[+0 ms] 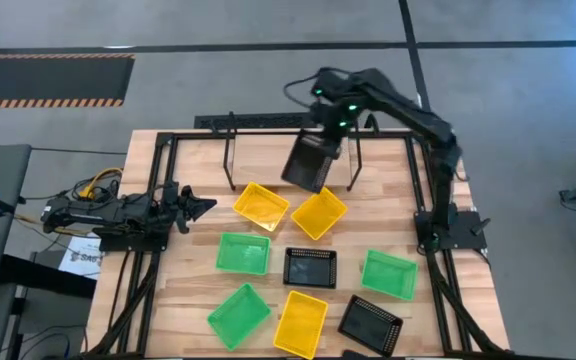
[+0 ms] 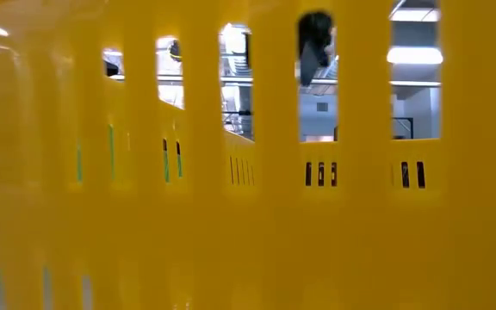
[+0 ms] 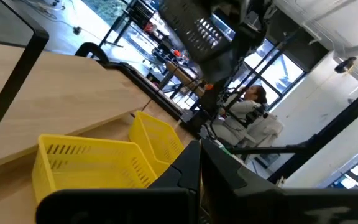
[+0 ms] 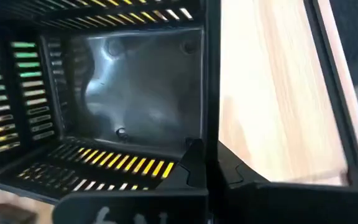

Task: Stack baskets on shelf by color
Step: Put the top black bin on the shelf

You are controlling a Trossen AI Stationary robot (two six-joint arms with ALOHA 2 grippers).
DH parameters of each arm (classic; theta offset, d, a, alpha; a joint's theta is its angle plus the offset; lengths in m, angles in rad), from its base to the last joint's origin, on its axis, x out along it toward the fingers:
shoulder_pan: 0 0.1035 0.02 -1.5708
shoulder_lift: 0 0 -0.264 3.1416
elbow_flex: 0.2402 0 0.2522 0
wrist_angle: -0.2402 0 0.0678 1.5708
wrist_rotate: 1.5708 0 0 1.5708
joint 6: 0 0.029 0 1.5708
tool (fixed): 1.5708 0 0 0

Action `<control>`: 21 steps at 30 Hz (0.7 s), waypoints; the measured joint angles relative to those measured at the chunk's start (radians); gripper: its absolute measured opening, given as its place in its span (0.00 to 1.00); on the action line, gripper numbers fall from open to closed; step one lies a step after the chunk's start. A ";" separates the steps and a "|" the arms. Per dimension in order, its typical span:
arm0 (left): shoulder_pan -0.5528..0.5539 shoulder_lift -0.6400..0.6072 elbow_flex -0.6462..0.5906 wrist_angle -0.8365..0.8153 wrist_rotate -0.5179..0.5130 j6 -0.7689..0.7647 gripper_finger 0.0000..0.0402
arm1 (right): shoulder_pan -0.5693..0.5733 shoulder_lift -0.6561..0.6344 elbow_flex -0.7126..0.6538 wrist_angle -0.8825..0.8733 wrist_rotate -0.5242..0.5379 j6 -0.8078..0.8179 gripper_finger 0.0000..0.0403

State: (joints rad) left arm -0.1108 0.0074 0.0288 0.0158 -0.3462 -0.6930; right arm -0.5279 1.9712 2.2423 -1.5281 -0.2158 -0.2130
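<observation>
A: Shelf [image 1: 293,140] count?
B: None seen stacked. Right gripper [image 1: 320,150], fingers clamped on one black basket [image 1: 310,162], holds it above the shelf.
A: Rest?
B: Eight lie loose on the counter [image 1: 198,170]. Left gripper [image 1: 200,207] shut, empty, at left edge.

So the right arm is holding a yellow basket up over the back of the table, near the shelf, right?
Not quite: the basket held by the right gripper is black, not yellow. The high view shows it lifted over the back of the table, near the shelf; the right wrist view confirms its colour.
</observation>
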 joint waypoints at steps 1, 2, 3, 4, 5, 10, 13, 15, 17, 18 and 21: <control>0.000 0.000 0.000 0.000 0.000 0.000 0.00 | -0.003 0.019 0.014 -0.002 0.007 -0.034 0.01; 0.000 0.000 0.000 0.000 0.000 0.000 0.00 | -0.002 0.038 0.029 -0.004 0.020 -0.065 0.01; 0.000 0.000 0.000 0.000 0.000 0.000 0.00 | -0.001 0.059 0.039 -0.004 0.029 -0.091 0.01; 0.000 0.000 0.000 0.000 0.000 0.000 0.00 | -0.005 0.084 0.048 -0.003 0.031 -0.111 0.01; 0.000 0.000 0.000 0.000 0.000 0.000 0.00 | -0.008 0.109 0.056 -0.003 0.037 -0.129 0.01; 0.000 0.000 0.000 0.000 0.000 0.018 0.00 | -0.026 0.175 0.073 0.003 0.044 -0.195 0.01; 0.000 0.000 0.000 0.000 0.000 0.019 0.00 | -0.047 0.216 0.070 0.005 0.068 -0.233 0.01; 0.000 0.000 0.000 -0.001 0.003 0.019 0.00 | -0.066 0.238 0.070 0.011 0.071 -0.243 0.01; 0.000 0.000 0.000 -0.002 0.017 0.022 0.00 | -0.087 0.252 0.070 0.014 0.071 -0.254 0.01; 0.000 0.000 0.000 -0.002 0.021 0.023 0.00 | -0.099 0.259 0.070 0.013 0.071 -0.258 0.01; 0.000 0.000 0.000 -0.003 0.029 0.023 0.00 | -0.134 0.279 0.070 0.017 0.087 -0.273 0.01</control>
State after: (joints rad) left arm -0.1108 0.0074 0.0288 0.0132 -0.3172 -0.6695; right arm -0.6616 2.2497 2.3123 -1.5111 -0.1290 -0.4857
